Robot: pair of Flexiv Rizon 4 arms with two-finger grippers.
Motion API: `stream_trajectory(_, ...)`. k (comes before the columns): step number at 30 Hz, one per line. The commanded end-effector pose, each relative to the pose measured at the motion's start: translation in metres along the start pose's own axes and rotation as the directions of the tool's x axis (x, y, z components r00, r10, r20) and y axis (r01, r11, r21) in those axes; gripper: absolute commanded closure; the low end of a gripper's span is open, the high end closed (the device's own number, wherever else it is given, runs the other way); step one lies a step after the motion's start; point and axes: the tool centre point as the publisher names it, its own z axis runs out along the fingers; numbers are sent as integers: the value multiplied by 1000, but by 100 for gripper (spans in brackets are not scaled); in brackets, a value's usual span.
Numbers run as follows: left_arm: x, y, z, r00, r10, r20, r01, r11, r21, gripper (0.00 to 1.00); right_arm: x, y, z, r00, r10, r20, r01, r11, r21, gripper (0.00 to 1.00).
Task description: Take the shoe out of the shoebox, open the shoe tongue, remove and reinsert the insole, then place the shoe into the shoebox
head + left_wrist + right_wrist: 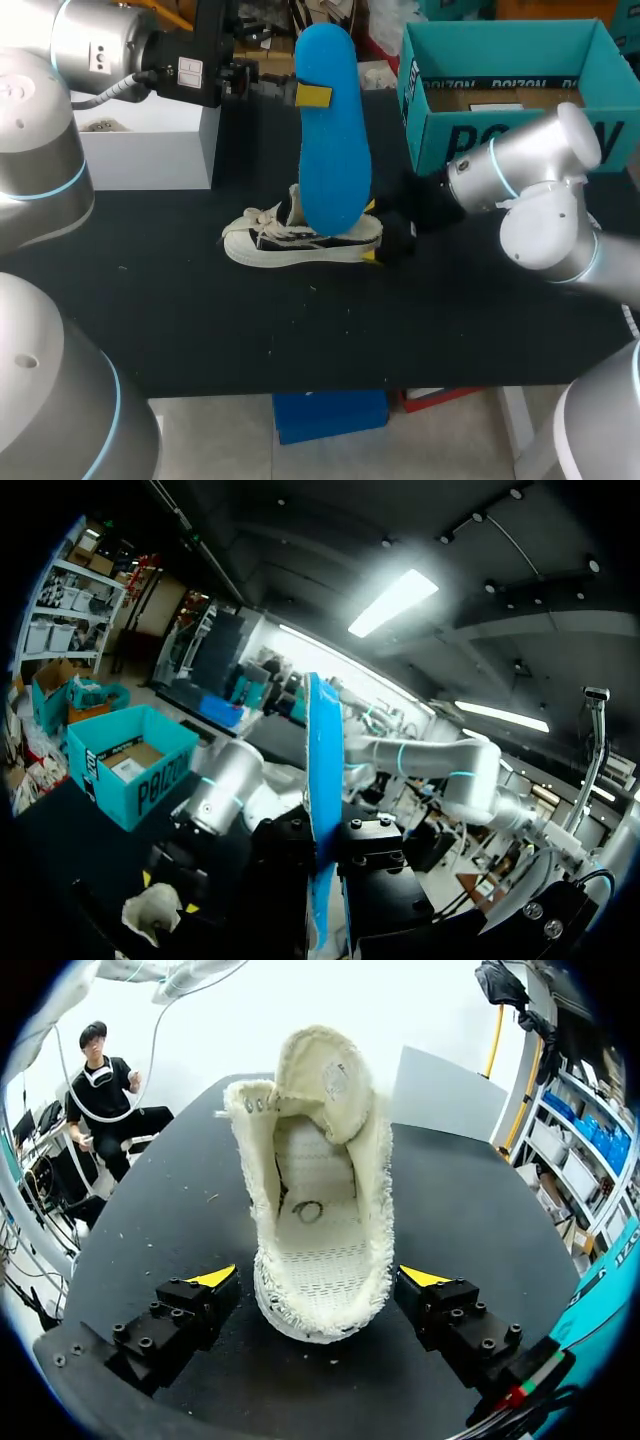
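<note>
A blue insole (330, 130) stands upright above the shoe, and my left gripper (305, 95) is shut on its upper part. Seen edge-on in the left wrist view, the insole (320, 770) is pinched between that gripper's (322, 830) black fingers. The white low-top shoe (290, 243) with black stripes lies on the black table, toe to the left. My right gripper (372, 232) is at its heel. From the right wrist, the shoe (320, 1190) shows its bare inside with the tongue raised. Its heel sits between the spread fingers of that gripper (318, 1278).
The teal shoebox (500, 135) stands open at the back right, close behind my right arm; the left wrist view also takes in the shoebox (130, 770). A white box (150, 140) sits at the back left. Bare table (300, 340) lies in front of the shoe.
</note>
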Motion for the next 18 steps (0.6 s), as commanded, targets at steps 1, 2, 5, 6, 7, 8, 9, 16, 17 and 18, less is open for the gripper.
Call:
stream_trajectory(1, 0, 1, 1, 1000, 1, 2, -1, 1000, 3, 100, -1, -4, 7, 1000, 1, 2, -1, 1000, -23, 0)
stream_trajectory(2, 0, 1, 1, 1000, 1, 2, -1, 1000, 3, 100, -1, -4, 7, 1000, 2, 3, -2, 1000, -30, 0)
stream_trajectory(5, 0, 1, 1, 1000, 1, 2, -1, 1000, 3, 100, -1, -5, 8, 1000, 4, 5, -3, 999, -34, 0)
stream_trajectory(6, 0, 1, 1, 1000, 1, 2, -1, 1000, 3, 100, -1, -5, 8, 1000, 4, 5, -4, 999, -35, 0)
stream_trajectory(7, 0, 1, 1, 1000, 1, 2, -1, 1000, 3, 100, -1, -5, 9, 1000, 5, 5, -4, 999, -35, 0)
stream_trajectory(8, 0, 1, 1, 1000, 1, 2, -1, 1000, 3, 100, -2, -5, 9, 1000, 5, 5, -5, 999, -35, 0)
stream_trajectory(9, 0, 1, 1, 1000, 1, 2, -1, 1000, 3, 100, -2, -5, 9, 1000, 5, 5, -5, 999, -35, 0)
stream_trajectory(16, 0, 1, 1, 1000, 1, 2, -1, 1000, 3, 100, -5, -3, -7, 1000, -10, -1, 10, 999, 39, 0)
stream_trajectory(17, 0, 1, 1, 1000, 1, 2, -1, 1000, 3, 100, -7, -1, -11, 1000, -16, -12, 17, 996, 90, 0)
stream_trajectory(18, 0, 1, 1, 1000, 1, 2, -1, 1000, 3, 100, -8, 1, -14, 1000, -23, -21, 25, 992, 126, 0)
